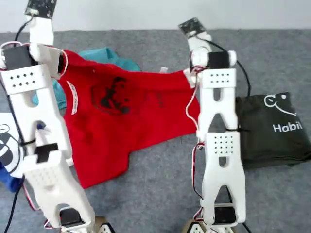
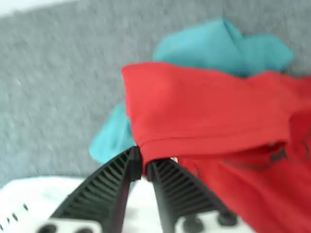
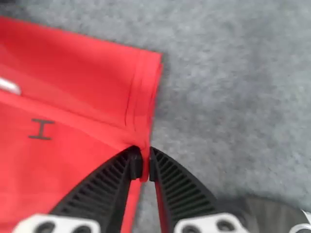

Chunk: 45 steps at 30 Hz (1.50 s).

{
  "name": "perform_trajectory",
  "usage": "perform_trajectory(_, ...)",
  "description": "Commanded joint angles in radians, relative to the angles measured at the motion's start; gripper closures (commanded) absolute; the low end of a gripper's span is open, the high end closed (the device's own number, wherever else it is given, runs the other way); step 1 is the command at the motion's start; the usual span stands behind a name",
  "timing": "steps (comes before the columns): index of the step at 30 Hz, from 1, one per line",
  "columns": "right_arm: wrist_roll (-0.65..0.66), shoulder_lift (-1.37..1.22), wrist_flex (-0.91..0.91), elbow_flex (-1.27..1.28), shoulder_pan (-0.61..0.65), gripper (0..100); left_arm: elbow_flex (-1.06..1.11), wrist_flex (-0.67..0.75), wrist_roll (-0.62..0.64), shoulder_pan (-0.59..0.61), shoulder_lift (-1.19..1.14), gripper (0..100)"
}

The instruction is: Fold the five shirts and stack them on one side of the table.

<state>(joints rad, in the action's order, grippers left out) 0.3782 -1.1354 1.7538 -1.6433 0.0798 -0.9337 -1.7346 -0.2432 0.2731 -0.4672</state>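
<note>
Shirts, five counted.
- One red shirt [image 1: 121, 116], with a dark print on the chest. It is spread across the middle of the tabletop [image 1: 160, 194] between the two arms, and its far edge is lifted.
- One teal shirt [image 1: 104, 54], bunched at the far side. It lies partly under the red shirt's left shoulder.
- One black shirt [image 1: 272, 128] with white print, folded. It lies on the right side of the tabletop, just beside the right arm [image 1: 221, 145].
- One white cloth [image 1: 7, 145] with black print, cut off by the left edge of the high view and partly behind the left arm [image 1: 39, 121]. It is probably a shirt.
- One blue cloth [image 1: 7, 177], touching the near edge of the white one. Little of it shows.

Arms, two, white, side by side, both extended toward the far side.
- Left tool [image 2: 142, 162]: black ribbed fingers pressed together on a folded edge of the red shirt, with the teal shirt just beyond.
- Right tool [image 3: 144, 160]: fingers pinching the red shirt's stitched hem close to its corner, with bare surface beside it.

Surface: one tabletop covered in grey felt-like material with a fine nap.

Room: a pale wall [image 1: 121, 14] runs along the far edge of the tabletop.
</note>
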Motion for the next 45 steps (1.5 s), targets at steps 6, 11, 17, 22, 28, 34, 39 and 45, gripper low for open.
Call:
perform_trajectory(6, 0.014, 0.122, 0.048, -0.029, -0.036, 98.8, 0.665, -0.021, -0.054, 0.014, 0.489, 99)
perform_trajectory(11, 0.014, 0.176, 0.048, 0.152, -0.015, 98.8, 0.891, -0.017, -0.063, 0.014, 0.663, 99)
perform_trajectory(17, 0.011, 0.381, 0.045, 0.562, -0.008, 98.8, 1.033, -0.020, -0.069, 0.014, 0.775, 99)
perform_trajectory(22, 0.015, 0.536, 0.033, 0.833, -0.008, 98.8, 1.138, -0.020, -0.069, 0.012, 0.816, 99)
perform_trajectory(28, 0.017, 0.545, -0.038, 0.982, -0.015, 98.7, 1.221, -0.020, -0.069, 0.008, 0.818, 99)
perform_trajectory(34, 0.017, 0.544, -0.061, 1.010, -0.012, 98.7, 1.259, -0.020, -0.071, 0.006, 0.819, 99)
perform_trajectory(39, 0.017, 0.544, -0.051, 1.011, -0.013, 98.7, 1.268, -0.021, -0.083, 0.005, 0.818, 99)
perform_trajectory(45, 0.018, 0.545, -0.062, 1.109, -0.018, 98.7, 1.349, -0.021, -0.106, 0.005, 0.822, 99)
